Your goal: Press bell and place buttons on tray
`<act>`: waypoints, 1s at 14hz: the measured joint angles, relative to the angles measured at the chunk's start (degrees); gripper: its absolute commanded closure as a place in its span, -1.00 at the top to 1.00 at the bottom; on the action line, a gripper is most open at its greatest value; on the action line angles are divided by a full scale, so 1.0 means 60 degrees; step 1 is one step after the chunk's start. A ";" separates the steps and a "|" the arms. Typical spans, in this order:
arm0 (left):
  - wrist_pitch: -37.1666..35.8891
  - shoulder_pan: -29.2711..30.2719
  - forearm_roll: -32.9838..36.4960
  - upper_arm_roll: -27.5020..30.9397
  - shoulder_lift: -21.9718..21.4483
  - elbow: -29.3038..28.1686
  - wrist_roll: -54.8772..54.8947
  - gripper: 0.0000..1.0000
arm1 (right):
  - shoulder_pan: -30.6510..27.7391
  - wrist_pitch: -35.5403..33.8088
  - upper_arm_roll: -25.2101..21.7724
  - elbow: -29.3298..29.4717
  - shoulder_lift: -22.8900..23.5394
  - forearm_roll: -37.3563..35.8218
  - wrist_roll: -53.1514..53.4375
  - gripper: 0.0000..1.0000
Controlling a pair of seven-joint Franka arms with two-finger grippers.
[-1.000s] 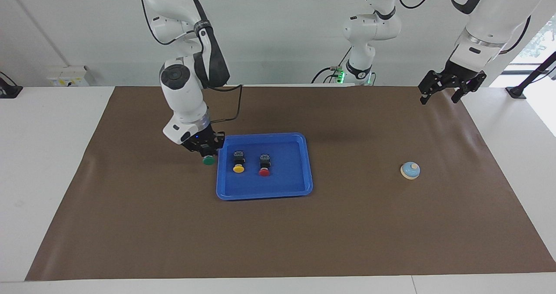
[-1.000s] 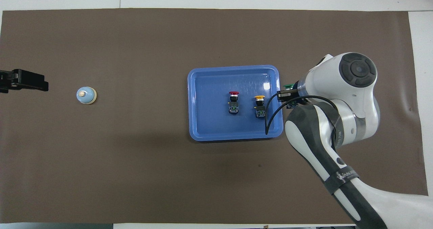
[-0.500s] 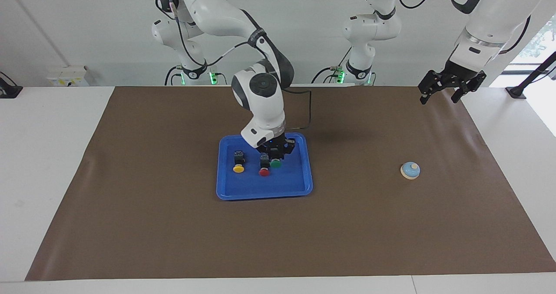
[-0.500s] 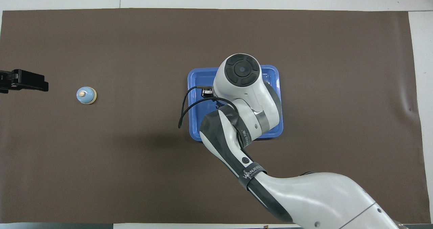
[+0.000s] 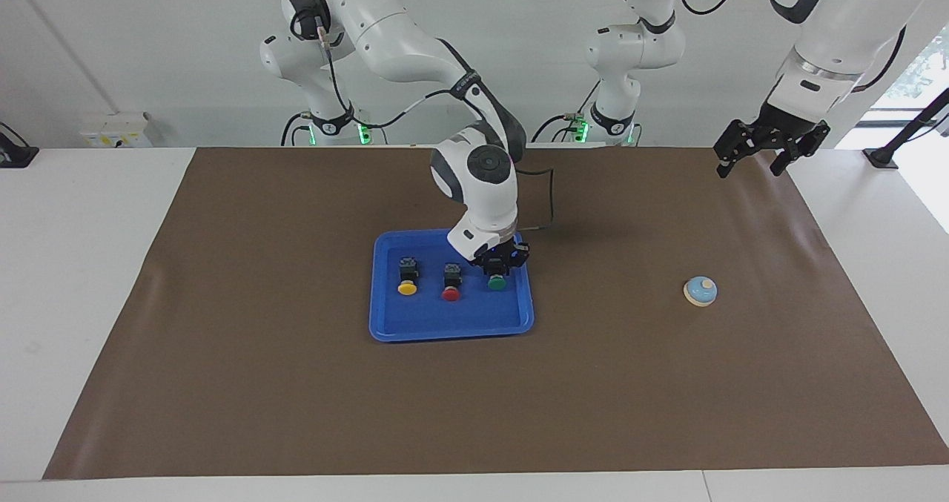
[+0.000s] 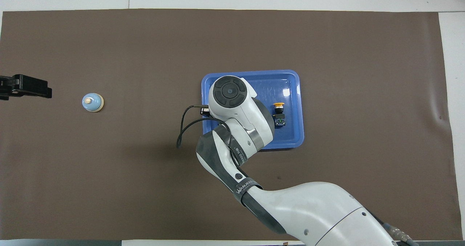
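The right gripper point(image 5: 499, 265) is down in the blue tray point(image 5: 445, 329), its fingers letting go of the green button point(image 5: 497, 282). On the tray floor, the red button point(image 5: 451, 292) lies at nine o'clock of the green one, and the yellow button point(image 5: 406, 288) further along that line. The bell point(image 5: 700, 291) sits on the brown mat point(image 5: 296, 398), well apart, toward the left arm's end. The left gripper point(image 5: 764, 148) waits raised over the mat's edge, fingers spread apart.
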 measured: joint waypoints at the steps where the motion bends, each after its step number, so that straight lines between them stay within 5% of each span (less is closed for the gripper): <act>1: 0.0000 0.0000 0.0000 0.0000 0.0000 0.0000 0.0000 1.00 | -0.0005 -0.0036 -0.0024 0.0004 0.0001 -0.0002 0.0000 1.00; 5: 0.0000 0.0000 0.0000 0.0000 0.0000 0.0000 0.0000 1.00 | -0.0199 -0.0893 -0.0245 0.0576 -0.0386 -0.0036 0.0000 1.00; 14: 0.0000 0.0000 0.0000 -0.0001 0.0000 0.0000 0.0000 1.00 | -0.3271 -0.4370 -0.0378 0.0241 -0.4285 -0.0586 -0.3524 1.00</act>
